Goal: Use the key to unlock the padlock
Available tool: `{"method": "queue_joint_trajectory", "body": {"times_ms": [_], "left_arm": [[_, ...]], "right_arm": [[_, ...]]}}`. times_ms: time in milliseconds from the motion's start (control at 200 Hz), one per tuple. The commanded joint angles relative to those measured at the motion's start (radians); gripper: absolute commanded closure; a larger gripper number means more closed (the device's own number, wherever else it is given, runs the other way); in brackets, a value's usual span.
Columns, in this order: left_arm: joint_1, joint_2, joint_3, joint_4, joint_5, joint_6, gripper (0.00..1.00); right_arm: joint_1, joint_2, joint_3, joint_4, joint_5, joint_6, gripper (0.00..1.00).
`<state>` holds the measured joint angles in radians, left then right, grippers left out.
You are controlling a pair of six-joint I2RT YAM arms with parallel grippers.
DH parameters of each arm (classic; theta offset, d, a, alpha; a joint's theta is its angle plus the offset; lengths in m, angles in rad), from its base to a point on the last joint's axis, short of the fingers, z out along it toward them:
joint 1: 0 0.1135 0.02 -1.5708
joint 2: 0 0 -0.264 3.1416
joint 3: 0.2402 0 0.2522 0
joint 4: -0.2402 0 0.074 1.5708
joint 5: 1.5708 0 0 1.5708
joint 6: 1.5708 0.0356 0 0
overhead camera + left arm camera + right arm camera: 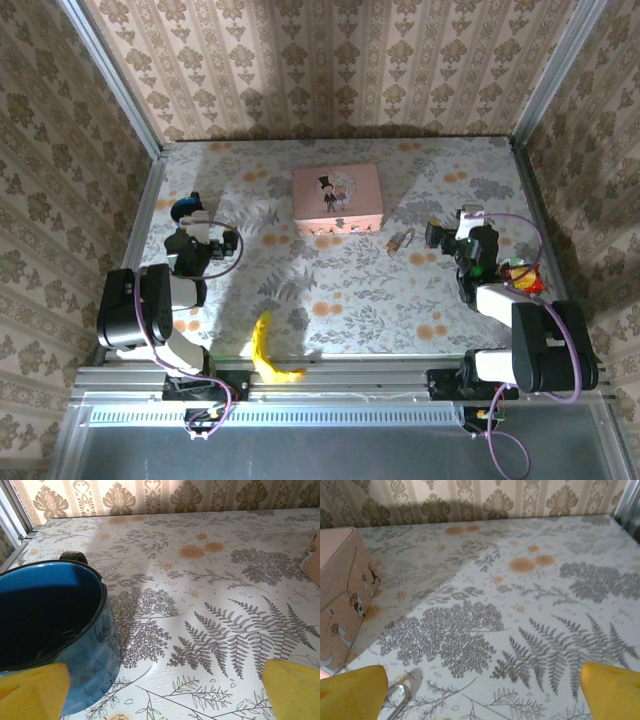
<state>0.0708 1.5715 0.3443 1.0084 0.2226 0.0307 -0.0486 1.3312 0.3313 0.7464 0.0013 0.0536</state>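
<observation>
Top external: padlock (401, 240) (perhaps flat) near box (337, 196).

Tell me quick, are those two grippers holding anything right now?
Left gripper: open, holding nothing.
Right gripper: open, holding nothing.

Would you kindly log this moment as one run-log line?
left fingers: open, near blue mug | right fingers: open, near padlock | padlock: on table, not gripped

The table (340, 300) is covered in a print of grey ferns and orange blossoms. Beige damask-striped wallpaper (330, 60) is hung on three sides. An aluminium rail (350, 375) is fixed along the near edge, and bright light is cast near the left edge.
</observation>
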Motion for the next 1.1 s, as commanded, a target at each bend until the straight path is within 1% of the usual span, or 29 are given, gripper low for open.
{"method": "queue_joint_trajectory", "body": {"times_ms": [0,60,105,230,310,345,370,430,540,690,1090], "left_arm": [[-0.006,-0.008,0.016,-0.014,0.024,0.023,0.0],[-0.007,-0.008,0.016,-0.014,0.024,0.024,0.0],[-0.008,-0.008,0.016,-0.016,0.024,0.024,0.0],[-0.009,-0.008,0.018,-0.019,0.025,0.027,0.0],[-0.012,-0.01,0.019,-0.022,0.024,0.029,0.0],[-0.013,-0.009,0.019,-0.024,0.024,0.03,0.0],[-0.012,-0.009,0.019,-0.023,0.024,0.03,0.0],[-0.013,-0.01,0.021,-0.025,0.024,0.031,0.0],[-0.014,-0.01,0.021,-0.027,0.024,0.032,0.0],[-0.017,-0.01,0.024,-0.031,0.024,0.036,0.0],[-0.022,-0.01,0.025,-0.034,0.023,0.039,0.0]], "right_arm": [[-0.031,0.087,-0.012,0.174,-0.084,0.044,0.0],[-0.033,0.142,0.003,0.205,-0.108,0.042,0.0],[-0.031,0.144,0.015,0.18,-0.139,0.024,0.0],[-0.027,0.157,0.03,0.169,-0.159,0.013,0.0],[-0.008,0.195,0.07,0.123,-0.238,-0.045,0.0],[0.009,0.195,0.067,0.131,-0.215,-0.056,0.0],[0.006,0.187,0.066,0.113,-0.225,-0.06,0.0],[0.006,0.201,0.061,0.143,-0.231,-0.055,0.0],[0.006,0.197,0.06,0.136,-0.23,-0.058,0.0],[0.009,0.197,0.059,0.139,-0.201,-0.052,0.0],[0.009,0.197,0.06,0.137,-0.2,-0.054,0.0]]}}
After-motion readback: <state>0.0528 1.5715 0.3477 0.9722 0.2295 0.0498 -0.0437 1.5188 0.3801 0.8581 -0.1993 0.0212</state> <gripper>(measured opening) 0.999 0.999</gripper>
